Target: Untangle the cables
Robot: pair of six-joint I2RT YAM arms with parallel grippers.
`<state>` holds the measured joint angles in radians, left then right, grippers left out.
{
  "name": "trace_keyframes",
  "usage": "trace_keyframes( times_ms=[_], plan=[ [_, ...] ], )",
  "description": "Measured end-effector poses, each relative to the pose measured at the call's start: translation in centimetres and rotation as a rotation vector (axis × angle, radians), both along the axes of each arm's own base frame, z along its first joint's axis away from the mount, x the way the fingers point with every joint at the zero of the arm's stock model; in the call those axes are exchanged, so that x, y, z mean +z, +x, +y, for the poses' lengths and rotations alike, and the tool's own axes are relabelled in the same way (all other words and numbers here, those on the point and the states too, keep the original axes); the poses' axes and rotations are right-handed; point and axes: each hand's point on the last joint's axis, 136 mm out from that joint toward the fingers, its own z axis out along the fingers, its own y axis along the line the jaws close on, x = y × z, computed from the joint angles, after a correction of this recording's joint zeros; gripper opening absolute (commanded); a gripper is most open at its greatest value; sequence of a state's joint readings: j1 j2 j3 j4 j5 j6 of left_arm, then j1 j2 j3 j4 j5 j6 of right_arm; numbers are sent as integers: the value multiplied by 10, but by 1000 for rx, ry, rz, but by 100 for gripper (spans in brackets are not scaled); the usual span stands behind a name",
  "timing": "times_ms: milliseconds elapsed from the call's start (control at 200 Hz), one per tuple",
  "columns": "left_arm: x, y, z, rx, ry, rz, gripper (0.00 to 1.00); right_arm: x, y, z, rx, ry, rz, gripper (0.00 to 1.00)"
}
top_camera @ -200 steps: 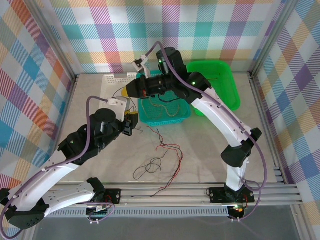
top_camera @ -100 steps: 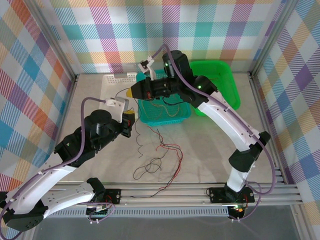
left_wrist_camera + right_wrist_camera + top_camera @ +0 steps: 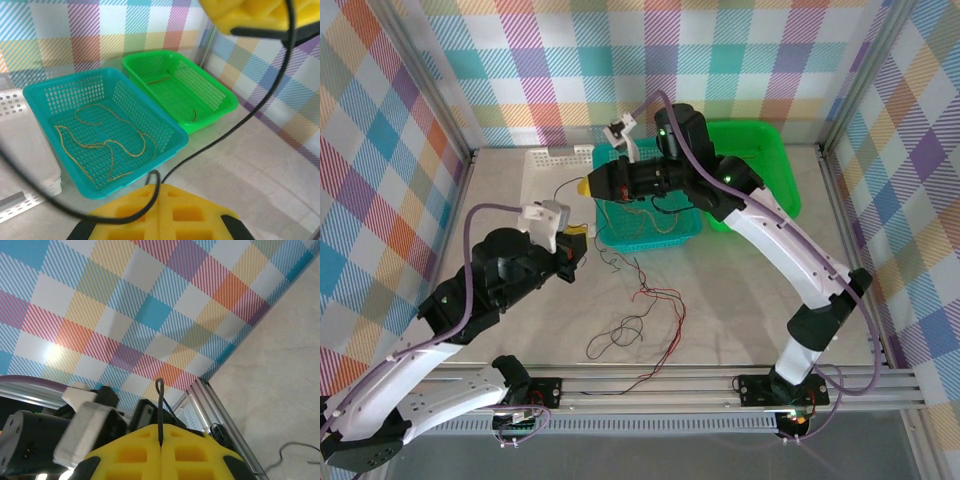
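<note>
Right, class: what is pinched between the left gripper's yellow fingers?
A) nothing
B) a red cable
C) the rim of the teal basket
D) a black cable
D: in the left wrist view the left gripper is shut on a thin black cable that runs out from between its fingers.

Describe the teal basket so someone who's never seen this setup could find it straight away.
At the far edge of the table, three baskets stand in a row. The teal basket is the middle one, between the white basket on the left and the green basket on the right. It alone is teal, with long yellow cables looped across its floor.
</note>
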<state>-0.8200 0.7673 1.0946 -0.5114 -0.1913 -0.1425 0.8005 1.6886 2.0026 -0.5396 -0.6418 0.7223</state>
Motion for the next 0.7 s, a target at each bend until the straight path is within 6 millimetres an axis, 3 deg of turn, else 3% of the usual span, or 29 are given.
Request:
trace_keyframes(
  times_ms=[150,195,290,545,700],
  plan=[
    [26,-11,17,20,-86,-65,0,-23,17,-9,-36,-17,54,9],
    [35,-16,23,23,-110,-83,0,-32,24,-12,-47,-26,74,0],
    [52,-20,31,34,-144,-116,0,-47,33,-15,-62,-41,109,0],
    [59,-21,34,47,-150,-126,0,-52,32,-13,-42,-24,110,0],
    [49,-18,15,-17,-130,-85,45,-48,26,-12,-21,-7,112,0]
  ],
)
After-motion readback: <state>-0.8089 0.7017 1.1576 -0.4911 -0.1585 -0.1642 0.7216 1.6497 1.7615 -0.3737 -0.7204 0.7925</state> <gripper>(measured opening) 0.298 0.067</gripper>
